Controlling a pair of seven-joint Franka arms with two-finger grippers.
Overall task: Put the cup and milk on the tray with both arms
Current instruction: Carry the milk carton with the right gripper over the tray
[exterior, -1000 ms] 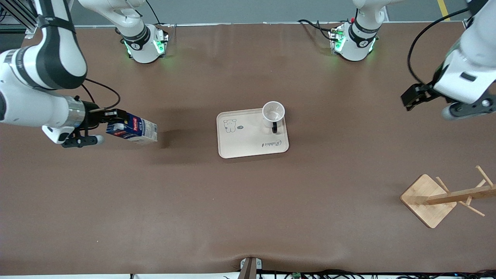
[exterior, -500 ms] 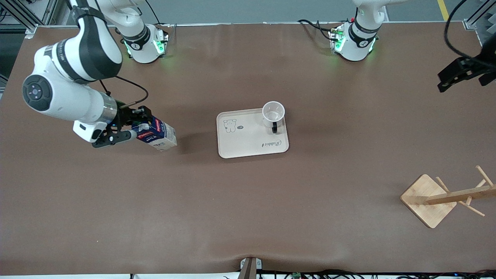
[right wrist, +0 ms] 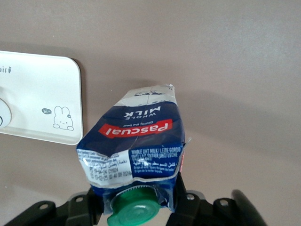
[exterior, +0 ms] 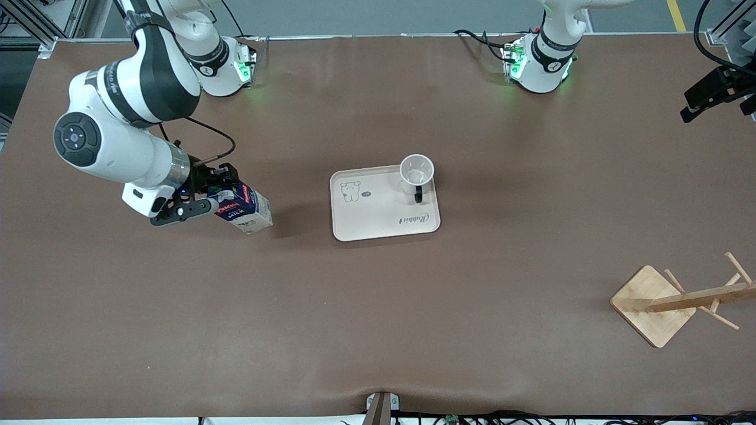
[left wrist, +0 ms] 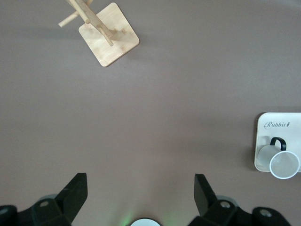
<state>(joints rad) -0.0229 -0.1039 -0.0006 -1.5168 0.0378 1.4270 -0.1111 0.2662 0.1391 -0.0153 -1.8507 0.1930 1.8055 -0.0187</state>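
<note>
My right gripper (exterior: pixel 208 195) is shut on the milk carton (exterior: pixel 243 208), holding it tilted above the table toward the right arm's end, beside the tray (exterior: pixel 378 221). In the right wrist view the carton (right wrist: pixel 138 141) shows its green cap and red label, with the tray's corner (right wrist: pixel 42 99) to the left of it. The white cup (exterior: pixel 416 172) with a black handle stands upright on the tray's corner nearest the left arm's base. My left gripper (exterior: pixel 711 94) is raised at the left arm's end of the table; in its wrist view it (left wrist: pixel 141 197) is open and empty, with the cup (left wrist: pixel 282 162) far below.
A wooden mug rack (exterior: pixel 661 304) with a square base stands upright near the front camera at the left arm's end; it also shows in the left wrist view (left wrist: pixel 106 37). The brown table (exterior: pixel 378 324) spreads round the tray.
My right gripper has carried the milk toward the tray, turning it more upright. My left arm has drawn back and up toward its end of the table.
</note>
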